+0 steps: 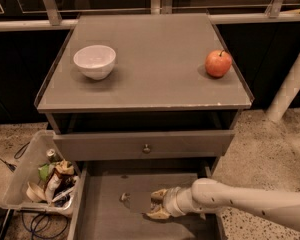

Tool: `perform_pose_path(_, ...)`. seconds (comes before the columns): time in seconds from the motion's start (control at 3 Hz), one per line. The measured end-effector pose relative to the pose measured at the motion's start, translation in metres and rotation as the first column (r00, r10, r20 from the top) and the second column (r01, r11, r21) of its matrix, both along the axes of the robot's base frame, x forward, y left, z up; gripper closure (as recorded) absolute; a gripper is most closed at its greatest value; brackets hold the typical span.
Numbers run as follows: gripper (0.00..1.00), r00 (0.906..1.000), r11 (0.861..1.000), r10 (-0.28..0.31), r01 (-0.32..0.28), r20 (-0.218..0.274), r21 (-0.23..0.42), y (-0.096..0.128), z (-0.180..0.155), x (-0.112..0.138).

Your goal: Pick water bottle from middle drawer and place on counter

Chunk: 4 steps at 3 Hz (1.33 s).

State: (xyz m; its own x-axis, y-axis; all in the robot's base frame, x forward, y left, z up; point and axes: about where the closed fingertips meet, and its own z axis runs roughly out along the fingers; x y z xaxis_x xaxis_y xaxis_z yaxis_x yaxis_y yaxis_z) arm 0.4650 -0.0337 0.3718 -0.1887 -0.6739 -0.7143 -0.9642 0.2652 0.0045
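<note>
With gripper [158,204] down in middle drawer [104,220], jaws pinching base end of water bottle [136,201] lying flat there, lift level and draw outward clear of knobbed drawer front [105,145] before rising to desk [155,69].

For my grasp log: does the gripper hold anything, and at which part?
It cannot be told. The gripper is at the base end of the bottle in the middle drawer; a hold is not clear.

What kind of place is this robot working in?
Probably a mock kitchen or test lab: a counter with bowl and apple, an open middle drawer with the gripper at the water bottle, a trash bin.
</note>
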Motion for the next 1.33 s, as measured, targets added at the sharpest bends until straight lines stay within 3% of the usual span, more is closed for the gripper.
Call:
perform_pose_path(0.33, 0.90, 0.9996, 1.000, 0.022, -0.022, -0.020, -0.007, 0.002, 0.003, 0.000)
perform_pose_path(0.67, 1.00, 0.9971, 0.998, 0.065, -0.065, -0.041, -0.011, -0.001, 0.027, -0.003)
perform_pose_path(1.33, 1.00, 0.9860, 0.984, 0.167, -0.165, -0.012, 0.067, -0.027, 0.113, -0.026)
